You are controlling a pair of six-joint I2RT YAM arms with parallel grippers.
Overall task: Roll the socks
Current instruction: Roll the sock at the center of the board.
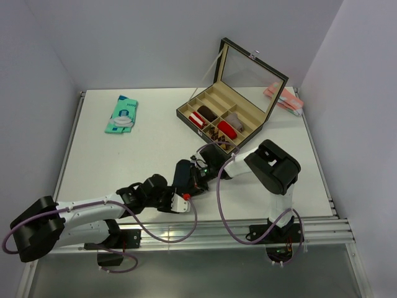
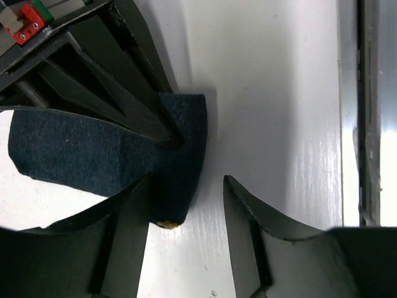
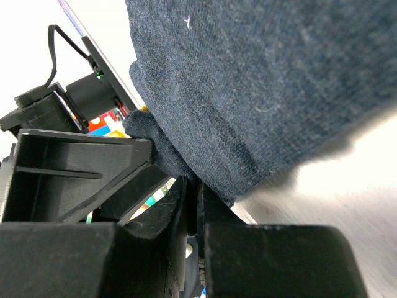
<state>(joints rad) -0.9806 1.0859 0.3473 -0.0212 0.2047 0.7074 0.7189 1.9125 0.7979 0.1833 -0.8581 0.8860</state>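
Navy blue soft fabric sock (image 2: 80,155) is held just over the white table (image 2: 279,93). One edge is pinched by the right gripper (image 3: 193,192), its fingers almost closed. The left gripper (image 2: 187,186) is about half open over the sock's end, with nothing grasped.

Left arm (image 1: 80,214) and right arm (image 1: 273,166): white tubular links joined by bulky black joint housings. Violet cables (image 1: 218,202) loop alongside both. Left tool (image 2: 186,186): matte black, angular fingers. Right tool (image 3: 192,198): similar black fingers, with a red screwed block (image 2: 23,26) beside a green piece (image 2: 41,7).
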